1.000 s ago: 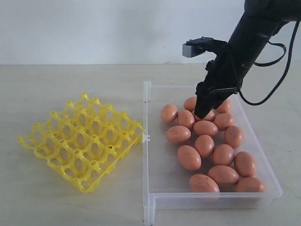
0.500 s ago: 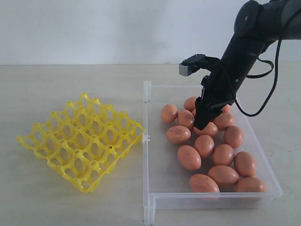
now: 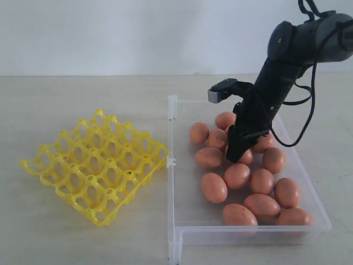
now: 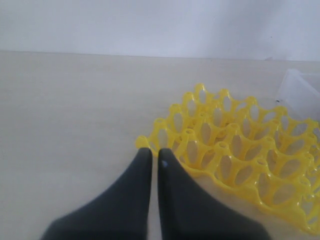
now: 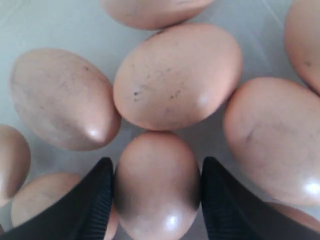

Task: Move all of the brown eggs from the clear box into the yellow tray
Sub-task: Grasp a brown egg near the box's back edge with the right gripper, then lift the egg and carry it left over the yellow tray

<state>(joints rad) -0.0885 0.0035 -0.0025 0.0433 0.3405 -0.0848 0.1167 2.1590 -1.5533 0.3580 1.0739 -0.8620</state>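
Fourteen or so small, oval, orange-brown speckled eggs [image 3: 214, 187] lie bunched in the large, shallow, clear plastic box [image 3: 172, 221], which sits on the pale bench [image 3: 83, 88] at the right of the exterior view. All the eggs that show are inside this box, most of them touching a neighbour. Just beside the box's left wall, with one corner close to a small tab on that wall, stands the bright yellow plastic egg tray [image 3: 128, 172], a square lattice of round cups set askew to the box. The black right hand [image 3: 234, 158] reaches down into the far middle of the bunch, its arm slanting in from the upper right. In the right wrist view its two black fingers [image 5: 92, 200] stand apart, one on each side of a single egg [image 5: 157, 195] and right up against the shell. I cannot tell whether they press on it. That egg rests low among the others, its end touching a second egg [image 5: 177, 77] just beyond it. The left hand [image 4: 154, 152], seen in the left wrist view, is closed, with only a thin slit between its dark fingers. It hangs over bare bench just beside a corner of the yellow tray, and an edge of the clear box shows beyond.
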